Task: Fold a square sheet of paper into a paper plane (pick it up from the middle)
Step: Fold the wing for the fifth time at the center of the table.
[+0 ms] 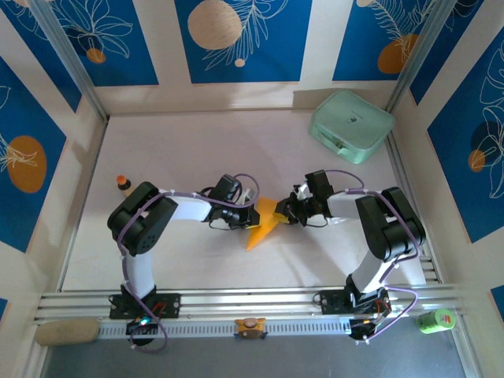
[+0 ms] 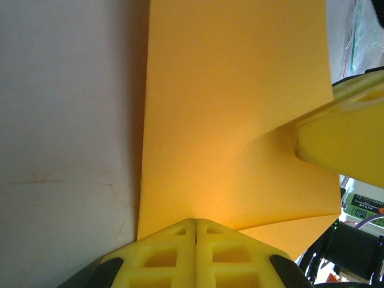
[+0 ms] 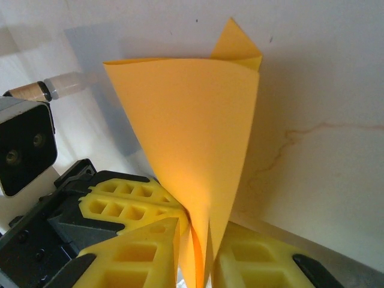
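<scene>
Near the pale table's (image 1: 197,150) middle (blue floral walls (image 1: 244,39)) is orange paper (image 1: 262,223).

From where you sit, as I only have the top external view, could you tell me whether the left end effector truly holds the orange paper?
Observer: No; the left wrist view shows the left end effector shut in front of the paper.
Operator: Thank you. And the right one?
Observer: In the right wrist view the right end effector has its fingers slightly apart, the paper between them; whether they pinch it I cannot tell.
Operator: What shape is the paper?
Observer: There it tapers toward the fingers, with a small corner flap peeking past its far edge.
</scene>
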`<state>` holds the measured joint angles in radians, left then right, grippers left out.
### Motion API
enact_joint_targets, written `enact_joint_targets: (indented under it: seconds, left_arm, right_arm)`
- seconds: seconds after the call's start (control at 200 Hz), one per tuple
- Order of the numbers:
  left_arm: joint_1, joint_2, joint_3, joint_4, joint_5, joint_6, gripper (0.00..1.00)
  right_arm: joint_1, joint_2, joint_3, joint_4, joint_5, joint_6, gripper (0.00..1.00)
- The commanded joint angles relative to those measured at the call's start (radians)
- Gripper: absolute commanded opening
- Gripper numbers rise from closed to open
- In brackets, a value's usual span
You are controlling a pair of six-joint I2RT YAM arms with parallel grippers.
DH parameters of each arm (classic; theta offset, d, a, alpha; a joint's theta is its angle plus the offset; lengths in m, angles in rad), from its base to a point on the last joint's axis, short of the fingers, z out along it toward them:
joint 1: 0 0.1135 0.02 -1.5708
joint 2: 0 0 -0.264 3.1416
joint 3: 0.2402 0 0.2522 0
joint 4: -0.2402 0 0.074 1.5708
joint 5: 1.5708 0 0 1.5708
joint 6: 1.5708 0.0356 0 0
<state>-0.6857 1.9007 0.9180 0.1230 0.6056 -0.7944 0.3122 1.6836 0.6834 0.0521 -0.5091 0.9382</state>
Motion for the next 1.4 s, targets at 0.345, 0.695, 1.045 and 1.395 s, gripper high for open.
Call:
enact_joint_targets:
  seconds: [0.345,0.695,1.045,1.395]
  left_arm:
    - [-0.006,-0.095,-0.008,-0.045,-0.086,0.079,0.31]
    - [-0.158,-0.219,0.04,-0.264,-0.342,0.301,0.48]
    - [-0.411,-0.108,0.211,-0.55,-0.886,0.455,0.59]
    - [-0.471,-0.058,0.237,-0.579,-1.036,0.478,0.5]
  right_arm:
    - [-0.017,-0.01,0.015,-0.072,0.019,0.024,0.02]
    - [-0.015,-0.07,-0.017,-0.022,0.039,0.158,0.0]
    - [-0.013,-0.069,-0.017,-0.008,0.034,0.186,0.0]
    - [-0.012,-0.082,-0.018,-0.013,0.039,0.188,0.0]
